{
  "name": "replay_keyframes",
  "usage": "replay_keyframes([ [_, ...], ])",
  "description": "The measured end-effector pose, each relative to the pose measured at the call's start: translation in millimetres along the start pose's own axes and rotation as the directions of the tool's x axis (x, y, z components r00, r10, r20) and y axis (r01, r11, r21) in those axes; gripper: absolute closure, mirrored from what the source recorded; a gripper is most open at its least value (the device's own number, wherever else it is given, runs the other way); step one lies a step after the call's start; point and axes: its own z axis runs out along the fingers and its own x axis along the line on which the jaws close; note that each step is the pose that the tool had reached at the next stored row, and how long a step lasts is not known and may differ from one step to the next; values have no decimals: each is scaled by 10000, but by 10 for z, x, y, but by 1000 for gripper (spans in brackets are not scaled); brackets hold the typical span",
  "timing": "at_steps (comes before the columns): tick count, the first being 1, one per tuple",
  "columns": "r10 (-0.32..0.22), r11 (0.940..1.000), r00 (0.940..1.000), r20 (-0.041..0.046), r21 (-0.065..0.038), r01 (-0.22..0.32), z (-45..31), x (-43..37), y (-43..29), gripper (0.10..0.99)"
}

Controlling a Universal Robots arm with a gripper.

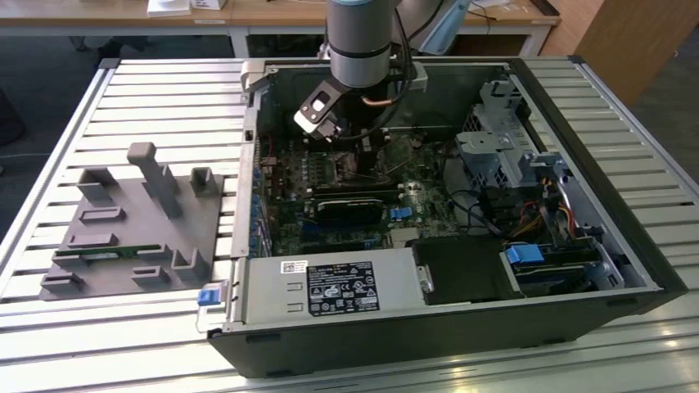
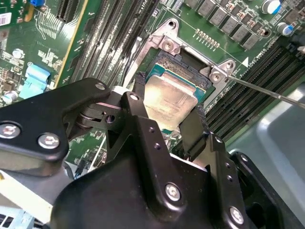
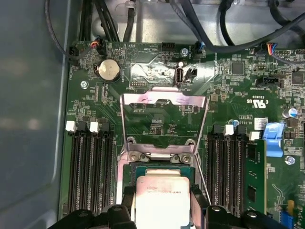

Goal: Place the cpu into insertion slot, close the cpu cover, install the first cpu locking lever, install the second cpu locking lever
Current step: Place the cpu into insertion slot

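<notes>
Gripper [image 2: 167, 106] clamped on the cpu [image 2: 169, 95], one black finger [image 2: 141, 91] on each of two opposite edges, chip sitting right between the fingertips. The cpu is directly over the insertion slot [image 2: 177, 66], very low on it; can't tell if it is fully seated or just above the contacts. Chip lies flat, dull metal top facing away from the motherboard [image 3: 228, 86], its edges square with the slot rim; near-square, so no clear long axis. In the first wrist view the cpu [image 3: 161, 193] is partly cut off by the frame edge and the gripper [image 3: 162, 202] body, with the slot's [image 3: 159, 167] far strip showing beyond it. The cpu cover [image 3: 164, 99] is swung open, lying back beyond the slot on the side away from the gripper, board visible through its window. A thin locking lever [image 2: 267, 90] sticks out unlatched past one slot corner. Memory slots [image 3: 90, 167] flank the socket. In the exterior view the arm [image 1: 361, 37] reaches down into the open computer case [image 1: 437, 336]; fingertips and chip are too small to make out there.
</notes>
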Motion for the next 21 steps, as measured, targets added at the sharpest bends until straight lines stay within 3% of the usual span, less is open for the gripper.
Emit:
replay_keyframes([
  [8,0,10000,10000,0,2,0,65,0,-10,545],
  [21,0,10000,10000,2,5,0,96,3,-25,545],
])
